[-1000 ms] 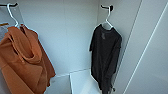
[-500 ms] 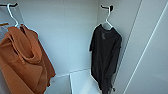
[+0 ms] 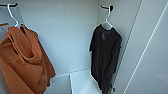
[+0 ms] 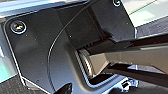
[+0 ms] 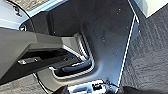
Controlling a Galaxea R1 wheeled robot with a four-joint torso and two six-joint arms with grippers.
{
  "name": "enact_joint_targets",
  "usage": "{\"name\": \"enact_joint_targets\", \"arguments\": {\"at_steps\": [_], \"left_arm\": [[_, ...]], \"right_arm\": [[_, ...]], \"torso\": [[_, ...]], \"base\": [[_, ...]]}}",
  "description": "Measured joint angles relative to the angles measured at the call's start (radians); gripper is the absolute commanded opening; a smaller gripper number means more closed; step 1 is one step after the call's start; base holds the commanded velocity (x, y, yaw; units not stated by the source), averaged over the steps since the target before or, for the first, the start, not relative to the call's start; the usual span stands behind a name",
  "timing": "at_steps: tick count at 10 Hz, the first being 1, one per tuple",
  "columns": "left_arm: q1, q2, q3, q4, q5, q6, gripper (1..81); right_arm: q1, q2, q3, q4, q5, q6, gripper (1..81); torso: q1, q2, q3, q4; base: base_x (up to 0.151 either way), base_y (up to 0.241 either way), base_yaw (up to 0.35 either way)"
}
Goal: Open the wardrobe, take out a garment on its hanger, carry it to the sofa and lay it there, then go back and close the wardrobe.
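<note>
Inside the open wardrobe (image 3: 75, 37), as the head view looked down into it, the white back and side panels stood plain and bright. At the right, the garment (image 3: 105, 60), a long black short-sleeved T-shirt, hung limp on the hanger (image 3: 108, 22), whose thin white hook curved over a short dark peg (image 3: 107, 7) fixed high by the right-hand corner. The shirt's hem reached down to about the level of the white floor panel (image 3: 80, 80) at the bottom of the wardrobe, and its right sleeve lay close against the side wall. Well apart from it, at the left, an orange hooded garment (image 3: 22, 62) hung from another white hanger (image 3: 11, 15) hooked over a dark rod (image 3: 8, 5); its hood drooped open in front. A broad white surface, seemingly the open door (image 3: 152, 57), slanted across the right side of the head view.

Both wrist views were taken up mostly by the robot's own dark plate and jointed bar. Around them the left wrist view showed a bit of dark carpet (image 4: 10, 86) and some pale surfaces, and the right wrist view showed grey patterned carpet (image 5: 147, 50). I could not tell from either whether the fingers of the left or right arm stood wide or narrow, nor whether they held anything. The black shirt and its hanger were on the peg.
</note>
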Motion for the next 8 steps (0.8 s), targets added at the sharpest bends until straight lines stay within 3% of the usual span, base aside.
{"name": "enact_joint_targets", "arguments": {"at_steps": [4, 8], "left_arm": [[-0.128, -0.056, 0.061, 0.008, 0.022, 0.000, 81.1], [-0.306, -0.061, 0.126, 0.012, 0.116, 0.000, 81.1]], "right_arm": [[0.001, 0.000, 0.000, 0.000, 0.000, 0.000, 81.1], [0.007, -0.001, 0.000, 0.000, -0.001, 0.000, 81.1]], "torso": [[0.000, 0.000, 0.000, 0.000], [0.000, 0.000, 0.000, 0.000]], "base": [[0.000, 0.000, 0.000], [0.000, 0.000, 0.000]]}}
